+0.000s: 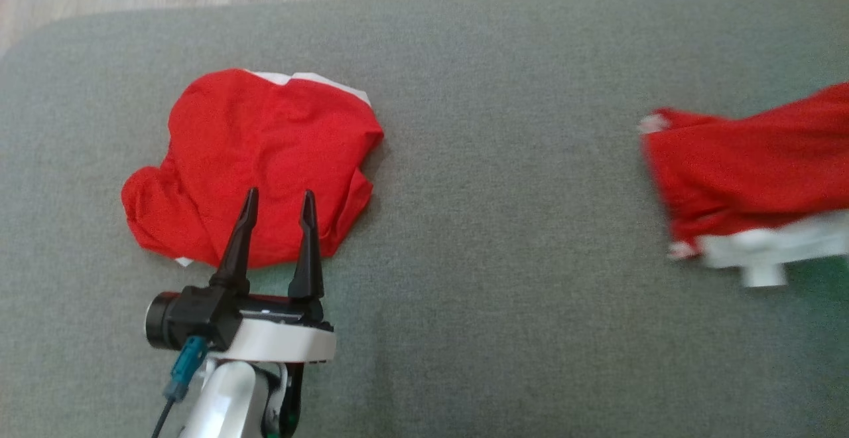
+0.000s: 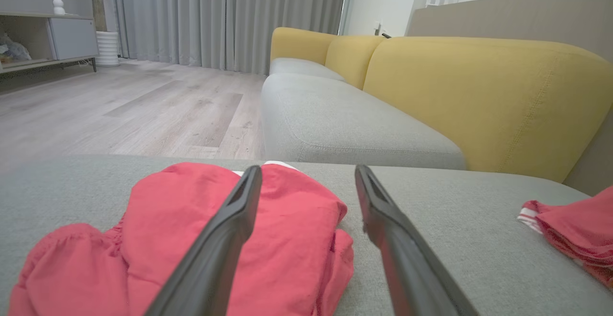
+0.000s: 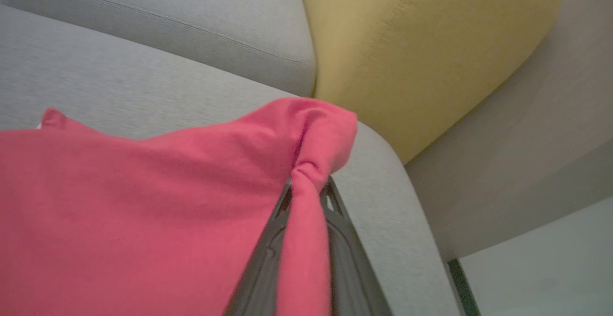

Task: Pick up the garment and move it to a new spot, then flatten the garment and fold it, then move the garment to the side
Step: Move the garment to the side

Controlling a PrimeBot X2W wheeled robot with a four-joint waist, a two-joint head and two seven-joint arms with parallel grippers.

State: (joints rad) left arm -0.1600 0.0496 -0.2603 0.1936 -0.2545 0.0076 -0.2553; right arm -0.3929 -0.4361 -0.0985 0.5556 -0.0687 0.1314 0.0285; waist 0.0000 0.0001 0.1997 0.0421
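Garment (image 1: pixel 743 166) at 3 o'clock, long axis 9-to-3, striped edge toward 9, pinched in right tool (image 3: pixel 309 187); left tool (image 1: pixel 278 200) fingers apart. Grey sofa seat (image 1: pixel 504 225), wood floor (image 2: pixel 143 105).

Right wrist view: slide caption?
Right gripper shut on a pinched fold of the red garment over the grey sofa seat, yellow backrest behind.

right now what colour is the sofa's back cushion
Yellow; the back cushion shows best in the left wrist view.

Matt red cloth garment (image 3: pixel 143 201); coarse-woven grey fabric cushion (image 1: pixel 497 225)
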